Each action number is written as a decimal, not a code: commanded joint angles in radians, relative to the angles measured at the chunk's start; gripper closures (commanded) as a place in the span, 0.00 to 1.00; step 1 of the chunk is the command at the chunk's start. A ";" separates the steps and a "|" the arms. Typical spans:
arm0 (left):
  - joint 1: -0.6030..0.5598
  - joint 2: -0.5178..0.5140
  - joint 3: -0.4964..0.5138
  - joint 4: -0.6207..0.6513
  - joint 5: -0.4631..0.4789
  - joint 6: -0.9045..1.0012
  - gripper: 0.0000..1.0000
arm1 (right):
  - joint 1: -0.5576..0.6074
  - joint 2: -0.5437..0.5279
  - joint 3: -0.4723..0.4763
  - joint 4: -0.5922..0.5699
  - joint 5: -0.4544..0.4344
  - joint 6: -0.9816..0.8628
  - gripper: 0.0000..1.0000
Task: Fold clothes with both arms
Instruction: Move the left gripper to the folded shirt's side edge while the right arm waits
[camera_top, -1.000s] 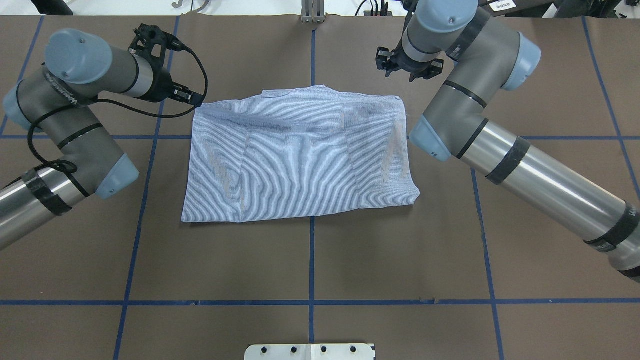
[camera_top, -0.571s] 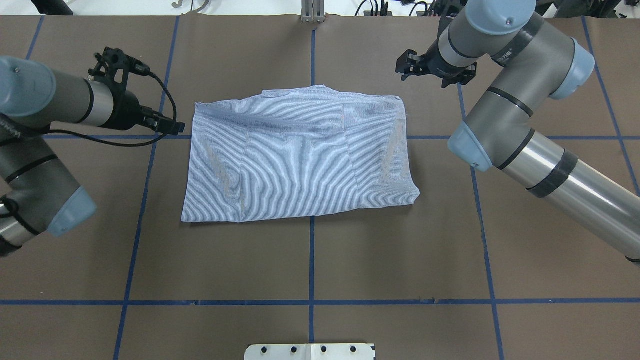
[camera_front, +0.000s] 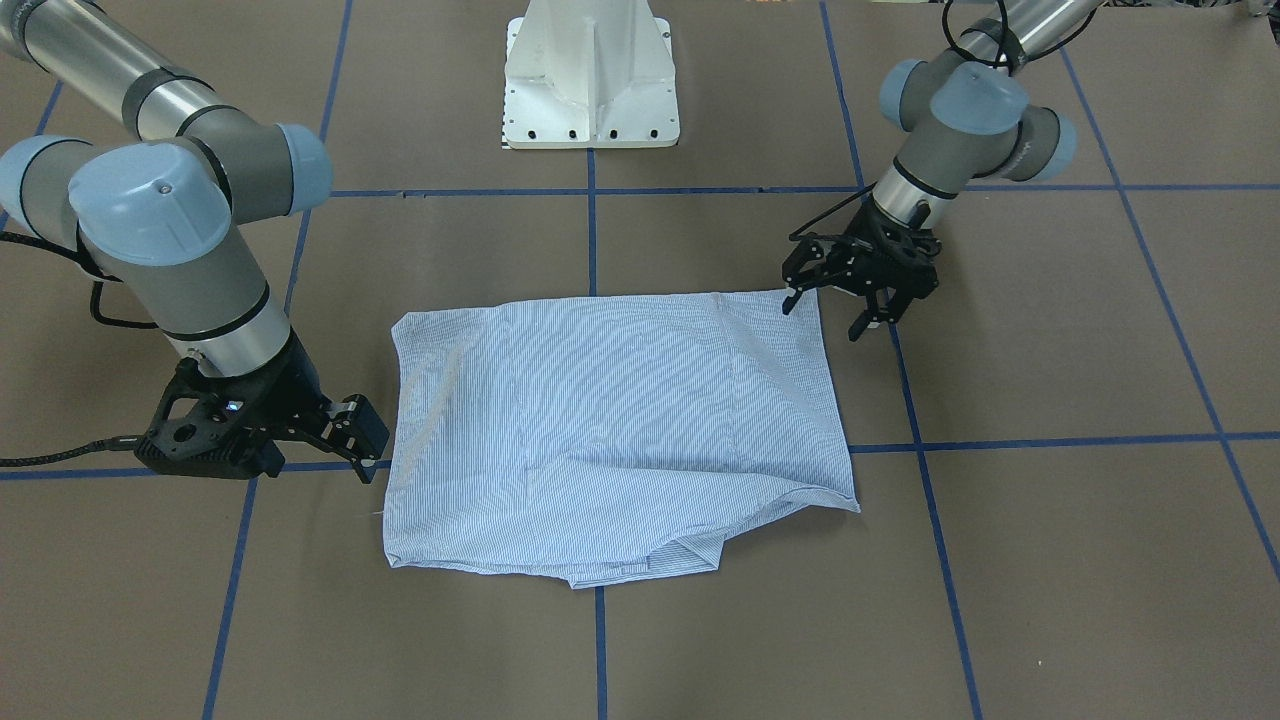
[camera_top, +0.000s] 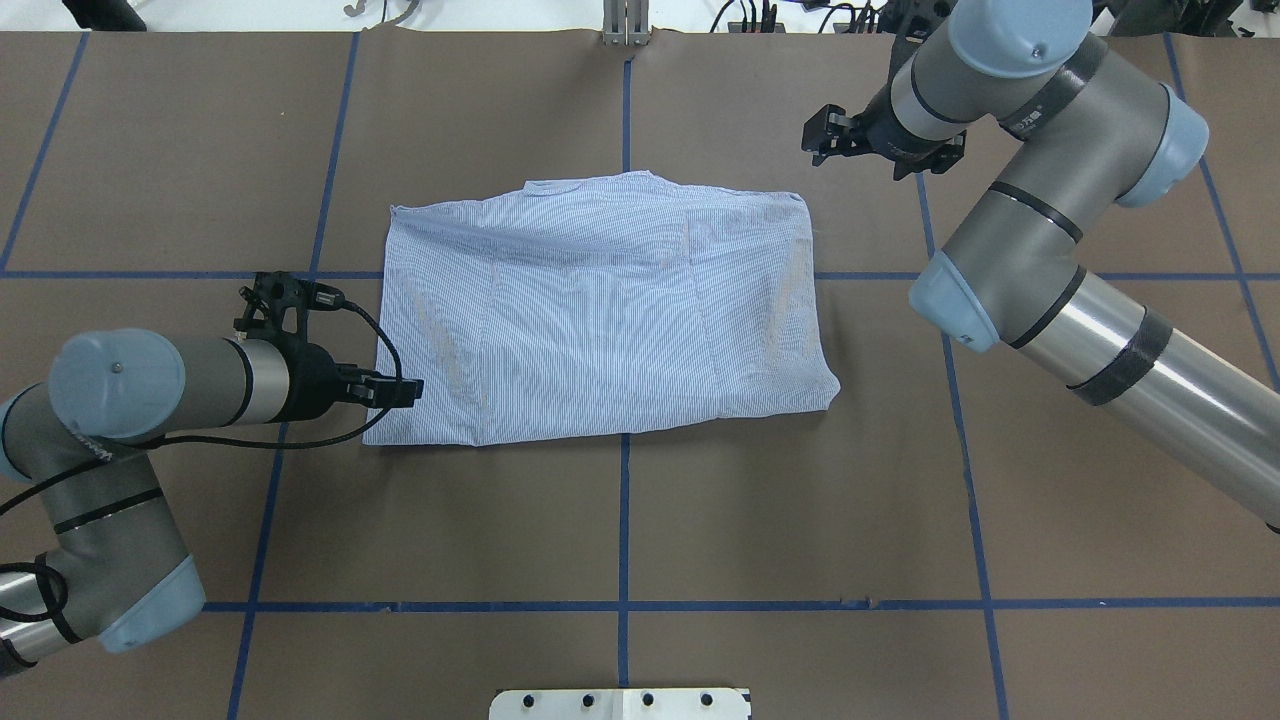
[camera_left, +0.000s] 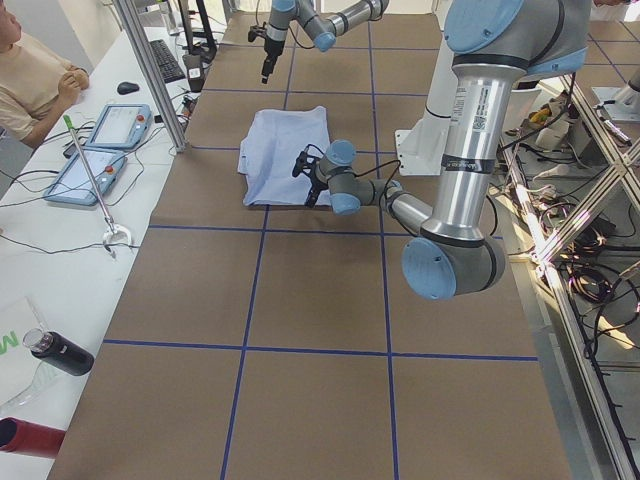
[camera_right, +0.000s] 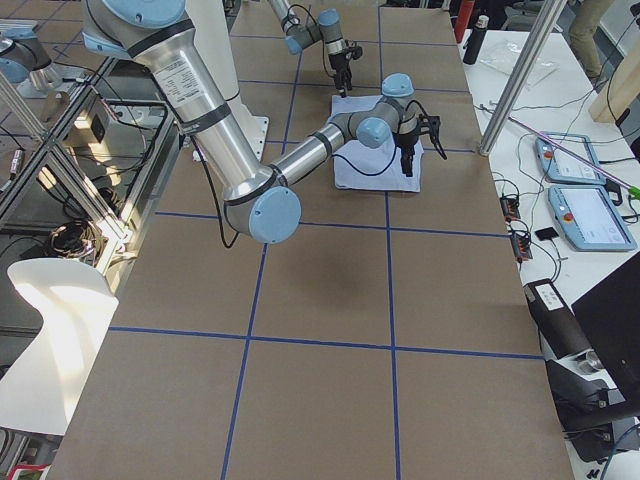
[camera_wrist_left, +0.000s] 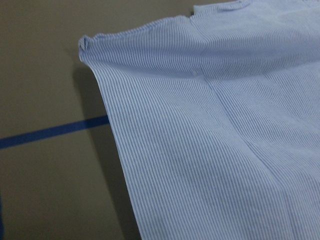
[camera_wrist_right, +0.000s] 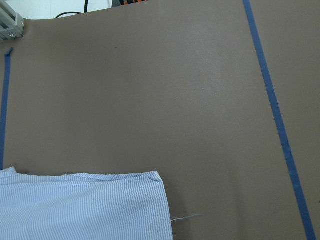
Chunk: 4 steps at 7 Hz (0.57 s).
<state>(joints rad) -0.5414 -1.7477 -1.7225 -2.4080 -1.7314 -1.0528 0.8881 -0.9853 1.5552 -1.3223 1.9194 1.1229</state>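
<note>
The shirt (camera_top: 600, 310) lay as a flat, folded rectangle mid-worktop (camera_top: 800, 520), somewhat nearer the far edge. The step looked like taking hold for the next fold. The left hand (camera_top: 400, 389), fingers spread and empty, sat low at the shirt's corner toward the robot's edge, and the right hand (camera_top: 828, 138), seemingly open and empty, hovered off the opposite corner toward the far edge. Next, each hand would probably need to pinch every layer at an edge before lifting together; bare worktop lay on all sides, widest to the shirt's left and right.
</note>
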 joint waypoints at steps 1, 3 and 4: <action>0.034 0.007 0.006 0.001 0.042 -0.046 0.24 | -0.001 0.000 0.000 0.000 0.000 0.000 0.00; 0.034 0.028 -0.002 0.003 0.043 -0.047 0.24 | -0.005 -0.001 -0.001 0.000 0.000 0.001 0.00; 0.035 0.028 -0.005 0.003 0.043 -0.049 0.26 | -0.005 -0.001 -0.003 0.000 0.000 0.001 0.00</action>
<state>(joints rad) -0.5079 -1.7242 -1.7236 -2.4056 -1.6898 -1.0994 0.8845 -0.9861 1.5537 -1.3223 1.9190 1.1239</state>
